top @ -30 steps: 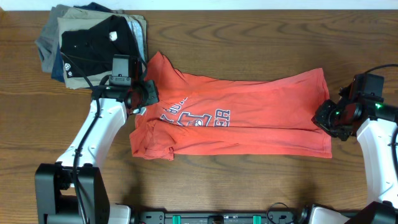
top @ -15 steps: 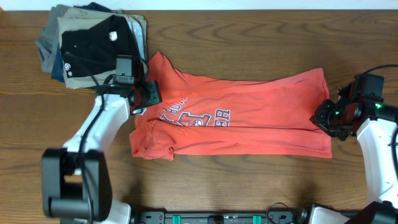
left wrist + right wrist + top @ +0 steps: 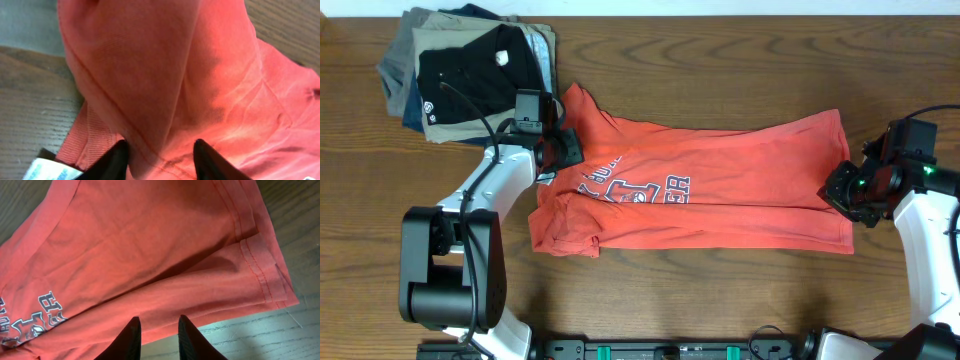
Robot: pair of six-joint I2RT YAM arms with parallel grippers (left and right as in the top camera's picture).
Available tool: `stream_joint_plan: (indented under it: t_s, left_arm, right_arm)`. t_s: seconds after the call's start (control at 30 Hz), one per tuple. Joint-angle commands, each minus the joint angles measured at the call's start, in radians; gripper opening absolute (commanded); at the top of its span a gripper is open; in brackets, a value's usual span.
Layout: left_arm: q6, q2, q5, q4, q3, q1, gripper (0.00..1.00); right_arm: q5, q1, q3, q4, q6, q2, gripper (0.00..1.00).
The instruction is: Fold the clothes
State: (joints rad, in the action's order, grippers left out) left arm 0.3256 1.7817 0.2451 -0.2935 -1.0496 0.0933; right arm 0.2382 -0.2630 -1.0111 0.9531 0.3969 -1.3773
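The clothes are one coral-red T-shirt (image 3: pixel 740 190), lying flat across the wooden table with its block lettering (image 3: pixel 635 188) facing up. My left gripper (image 3: pixel 560 150) is at the shirt's collar end. In the left wrist view its fingers (image 3: pixel 117 157) stand apart, and a raised fold of red cloth (image 3: pixel 165 75) fills the gap between them (image 3: pixel 161 150). A white neck label (image 3: pixel 47 172) shows at the lower left. My right gripper (image 3: pixel 840 190) hovers over the hem end. It stands open (image 3: pixel 159 325) above the shirt's lower edge (image 3: pixel 150 245), with nothing between the fingers.
A pile of folded garments (image 3: pixel 470 75), a black one with a white tag on top, sits at the back left, close to my left gripper. Bare wooden table (image 3: pixel 720 290) runs along the front of the shirt.
My left gripper was shut, opened, and now stands apart around a fold of cloth. It has shifted slightly right along the collar, and the left arm swung. The right arm has not moved.
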Motion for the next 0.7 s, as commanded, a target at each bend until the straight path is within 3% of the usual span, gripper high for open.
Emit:
stream_joint_plan:
  t_s: [0.0,0.13,0.2,0.23,0.53,0.67]
  left_arm:
    - [0.002,0.008,0.009,0.002,-0.015,-0.002,0.33]
    - [0.002,0.008,0.009,0.005,-0.015,-0.003,0.25]
    - [0.001,0.008,0.009,0.005,-0.015,-0.003,0.09]
    - [0.002,0.008,0.009,0.005,-0.015,-0.002,0.06]
    - [-0.005,-0.093,0.009,-0.043,-0.015,-0.002,0.06]
    - [-0.018,-0.191,0.009,-0.073,-0.015,-0.002,0.06]
  right_arm:
    - [-0.002,0.016,-0.007,0.001,-0.017,0.009,0.24]
    - [-0.002,0.016,-0.008,0.001,-0.017,0.009,0.24]
    - [-0.002,0.016,-0.007,0.001,-0.017,0.009,0.24]
    - [-0.002,0.016,-0.007,0.001,-0.017,0.009,0.24]
    - [-0.002,0.015,-0.058,-0.056,-0.039,0.011,0.24]
    - [-0.006,0.015,-0.147,-0.097,-0.063,0.01,0.44]
